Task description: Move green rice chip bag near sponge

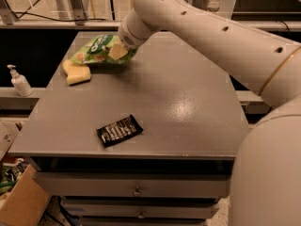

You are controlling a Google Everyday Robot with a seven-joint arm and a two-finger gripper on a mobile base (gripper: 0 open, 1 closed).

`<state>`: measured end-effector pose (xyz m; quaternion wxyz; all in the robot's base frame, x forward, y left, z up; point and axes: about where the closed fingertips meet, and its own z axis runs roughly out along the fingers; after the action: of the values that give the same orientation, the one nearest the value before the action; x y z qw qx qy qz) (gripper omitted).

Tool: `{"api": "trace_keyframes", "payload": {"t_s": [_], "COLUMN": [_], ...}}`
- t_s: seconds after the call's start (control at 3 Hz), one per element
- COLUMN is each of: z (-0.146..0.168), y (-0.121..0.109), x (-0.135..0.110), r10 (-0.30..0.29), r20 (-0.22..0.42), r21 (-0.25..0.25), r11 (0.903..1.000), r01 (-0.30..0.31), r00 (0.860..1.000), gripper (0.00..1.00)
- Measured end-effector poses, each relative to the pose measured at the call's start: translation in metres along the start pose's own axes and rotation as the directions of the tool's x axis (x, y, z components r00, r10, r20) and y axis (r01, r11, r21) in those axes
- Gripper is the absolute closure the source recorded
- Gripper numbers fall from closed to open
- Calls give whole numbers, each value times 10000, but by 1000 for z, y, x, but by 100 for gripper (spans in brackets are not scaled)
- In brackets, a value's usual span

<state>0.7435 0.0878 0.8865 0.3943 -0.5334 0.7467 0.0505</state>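
A flat grey table top [188, 102] sits on a cabinet with grey drawers [136, 185] along its near face. Metal railings run behind the far edge. A white pump bottle [19, 81] stands on a ledge to the left, and a brown cardboard box [23, 206] sits on the floor at near left. A small black wrapper with white print [119, 130] lies near the table's front edge.

The white robot arm [211, 32] reaches in from the right to the far left corner. There the gripper [118, 51] pinches the right end of the crinkly green rice chip bag [94, 51], one pale yellow pad pressed on its face. The bag's left end hangs just over the far edge of the pale yellow rectangular sponge [76, 73]; whether they touch, I cannot tell
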Motion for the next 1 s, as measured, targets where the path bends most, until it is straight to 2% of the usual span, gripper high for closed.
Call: {"api": "trace_keyframes", "payload": {"t_s": [0.33,0.67,1.0], "z": [23,40,52], "y": [9,23,34], "x": [-12,-12,-7], "r10": [301,482,584], "r20": [-340,-549,-729], "r21": [-33,-257,-519], "r11": [9995,9984,9967], "r01": [-302,-497,-622], "r00": [9990,9973,9956], "gripper": [100,100,83]}}
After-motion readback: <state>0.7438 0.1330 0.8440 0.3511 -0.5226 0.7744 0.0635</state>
